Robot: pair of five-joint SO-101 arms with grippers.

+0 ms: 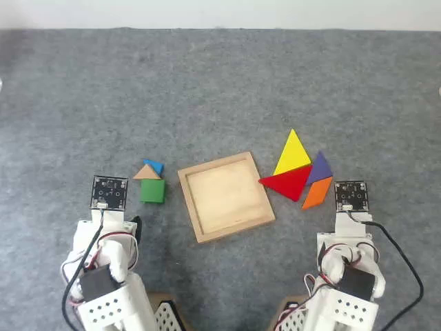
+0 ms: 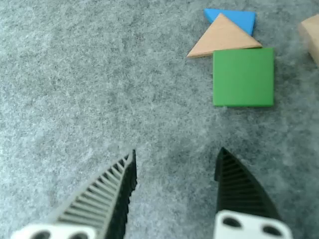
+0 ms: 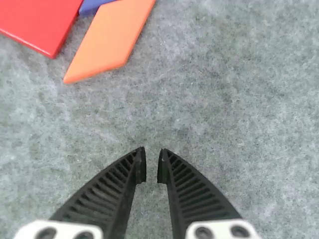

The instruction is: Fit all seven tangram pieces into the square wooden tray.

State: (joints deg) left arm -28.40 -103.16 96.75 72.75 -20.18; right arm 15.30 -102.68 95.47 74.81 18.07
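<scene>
Tray (image 1: 190,205) held no pieces. Green square (image 2: 243,76), tan triangle (image 2: 223,37) and blue triangle (image 2: 239,19) lay just left of it, ahead and to the right of left gripper (image 2: 174,167), fingers wide. Orange piece (image 3: 110,40), right of tray, lay nearest right gripper (image 3: 151,167), fingers nearly closed.

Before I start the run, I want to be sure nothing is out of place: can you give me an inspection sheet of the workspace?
Surface: grey mat, flat.
Job's things: square wooden tray in the middle, all seven pieces outside it. Green square, tan triangle and blue triangle lie on the left arm's side. Yellow triangle, red triangle, purple piece and orange parallelogram lie on the right arm's side.
Clutter: nothing seen.
Grippers: left gripper open over bare mat; right gripper shut, holding nothing.
Cables: black cable loops beside the right arm, away from the pieces.
Surroundings: pale strip beyond the mat's far edge.
</scene>
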